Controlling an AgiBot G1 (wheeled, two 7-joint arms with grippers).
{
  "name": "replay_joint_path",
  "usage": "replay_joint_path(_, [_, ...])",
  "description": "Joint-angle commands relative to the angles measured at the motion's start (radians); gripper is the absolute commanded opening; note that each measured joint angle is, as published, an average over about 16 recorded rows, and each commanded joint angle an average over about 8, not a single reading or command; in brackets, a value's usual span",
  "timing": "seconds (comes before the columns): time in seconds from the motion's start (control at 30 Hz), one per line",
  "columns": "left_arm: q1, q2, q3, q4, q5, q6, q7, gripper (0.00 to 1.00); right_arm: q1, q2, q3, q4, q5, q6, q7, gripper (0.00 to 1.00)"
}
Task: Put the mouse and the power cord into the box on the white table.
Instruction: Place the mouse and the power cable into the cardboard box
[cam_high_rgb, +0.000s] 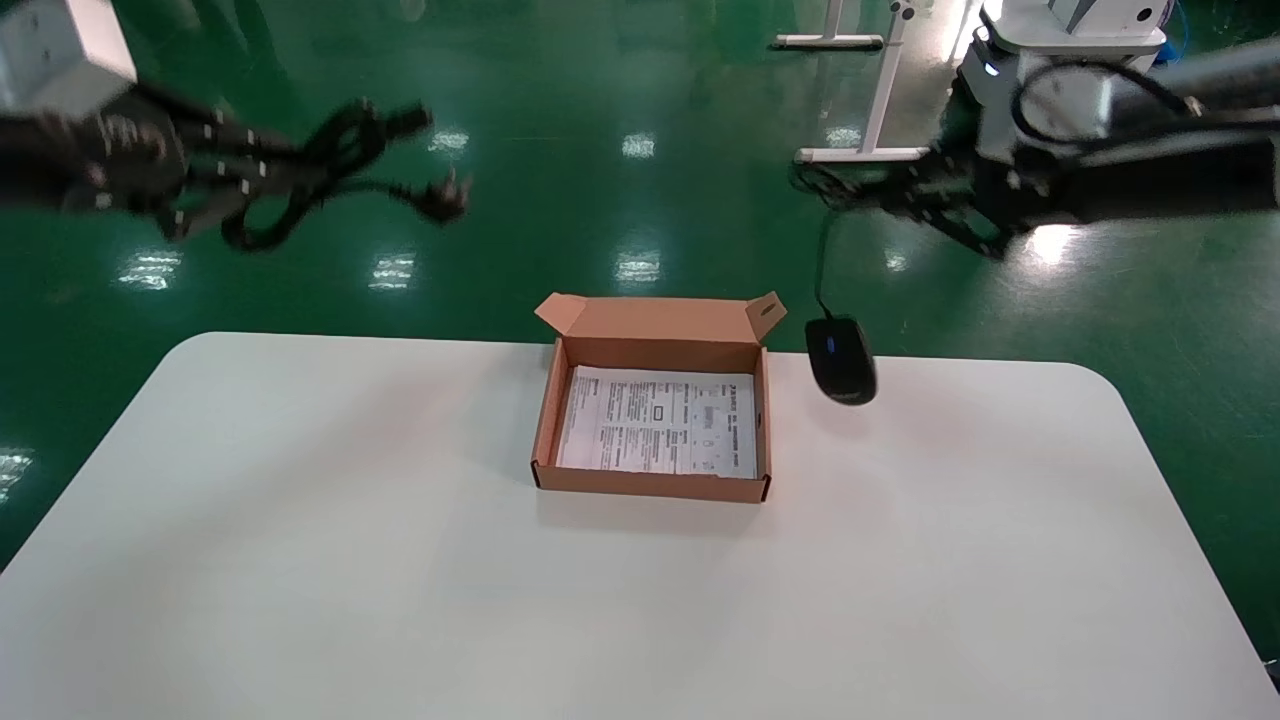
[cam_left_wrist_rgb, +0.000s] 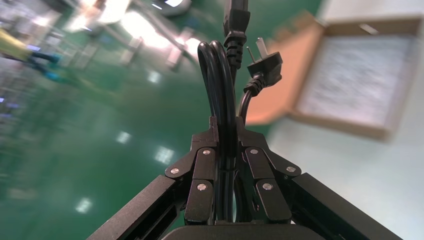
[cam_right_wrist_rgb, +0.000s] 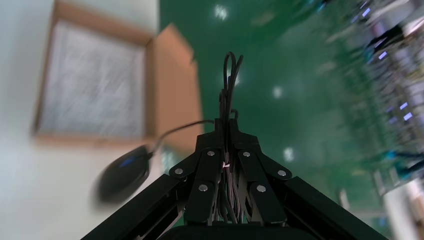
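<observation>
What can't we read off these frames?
- Print on the sheet in the box: too small in head view, blurred in both wrist views.
- Power cord: its blocky connector is cut by the left wrist frame's edge.
- Mouse: motion-blurred in right wrist view.

Head cam high, looking down at white table, both wrist cams share box.

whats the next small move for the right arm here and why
Probably carry the right claw toward the robot's left and lower it. The mouse dangles by its cable just outside the box, to its right. The left claw holds the power cord far off over the floor.
</observation>
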Motion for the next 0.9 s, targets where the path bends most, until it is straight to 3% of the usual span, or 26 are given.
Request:
replay_joint_path(0.03, [-0.03, 0.009, -0.019, 0.0, -0.028, -0.033, -0.016, 0.0, 0.023, -0.027, 0.012, 0.012, 0.017, 0.02, 0.016, 0.0])
replay_joint_path(0.47, [-0.101, 0.097, -0.057, -0.03, -0.081, -0.122, -0.033, 0.0, -0.007, -0.176, 0.028, 0.003, 0.047, 0.082, -0.028, 0.0])
replay_joint_path(0.9, [-0.103, 0.096, -0.049, -0.017, -0.07, -0.107, -0.035, 0.0, -0.048, -0.217, 0.007, -0.045, 0.022, 0.068, -0.095, 0.0])
